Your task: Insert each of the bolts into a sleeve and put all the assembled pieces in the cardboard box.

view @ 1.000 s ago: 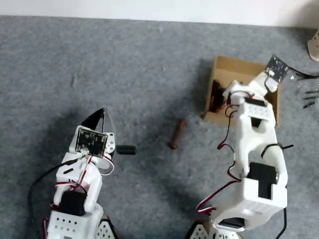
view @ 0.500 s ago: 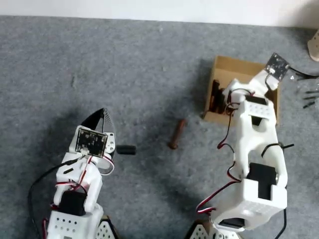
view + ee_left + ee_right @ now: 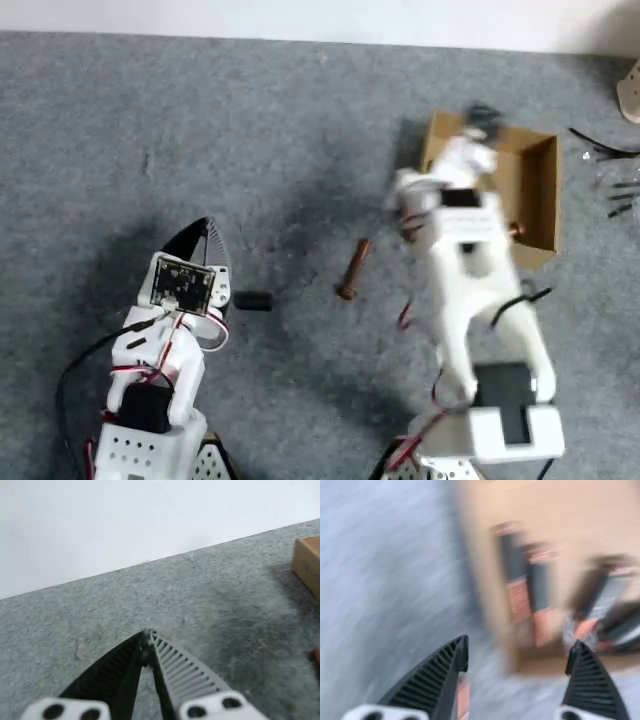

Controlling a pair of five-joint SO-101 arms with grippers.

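- Left gripper (image 3: pixel 148 639) sits low over the grey carpet (image 3: pixel 300 120), jaws pressed together, nothing between them.
- Just beside it, a black sleeve (image 3: pixel 253 301) lies alone on the carpet.
- Further along, a copper bolt (image 3: pixel 353 270) lies bare, apart from the sleeve and outside the box.
- Right gripper (image 3: pixel 520 647) hangs over the box edge facing the bolt, jaws wide apart, empty.
- Cardboard box (image 3: pixel 541 185) is on the right, with blurred assembled pieces (image 3: pixel 525 580) lying inside.

Tabletop (image 3: pixel 200 120) is covered in grey, felt-like carpet, pretty evenly lit with just soft shadows. A plain white wall (image 3: pixel 125 520) runs along the far edge. Some thin black wires (image 3: pixel 610 150) lie at the right edge, near a pale beige object (image 3: pixel 630 90) in the corner.
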